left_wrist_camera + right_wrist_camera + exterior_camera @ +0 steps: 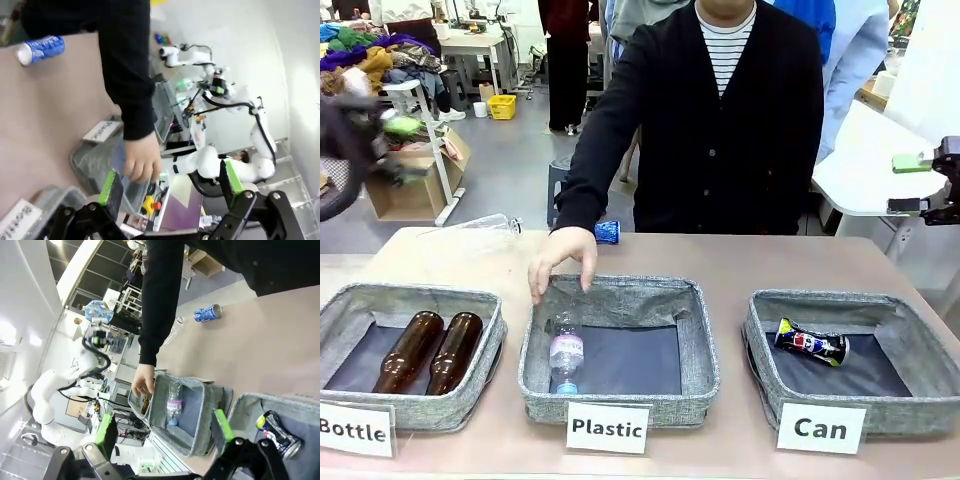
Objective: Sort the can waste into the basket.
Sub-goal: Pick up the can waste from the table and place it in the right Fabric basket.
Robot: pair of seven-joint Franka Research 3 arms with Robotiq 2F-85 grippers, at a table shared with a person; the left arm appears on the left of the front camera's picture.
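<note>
A blue crushed can (pixel 607 232) lies on the table's far side, behind the person's hand (pixel 563 258); it also shows in the left wrist view (pixel 42 48) and the right wrist view (pixel 207 313). The dark crushed can (pixel 811 343) lies inside the "Can" basket (pixel 920 350) at the right, and shows again as the dark can (pixel 277 430) in that basket (pixel 250 405). My left gripper (pixel 170 182) is open and empty, raised at the left and blurred (pixel 380 135). My right gripper (pixel 165 430) is open and empty, held high beyond the table's right side (pixel 908 184).
The person's hand hovers above the "Plastic" basket (pixel 700 350), which holds a clear bottle (pixel 566 358). The "Bottle" basket (pixel 485 350) holds two brown bottles (pixel 428 350). Another clear bottle (pixel 480 225) lies on the table's far left.
</note>
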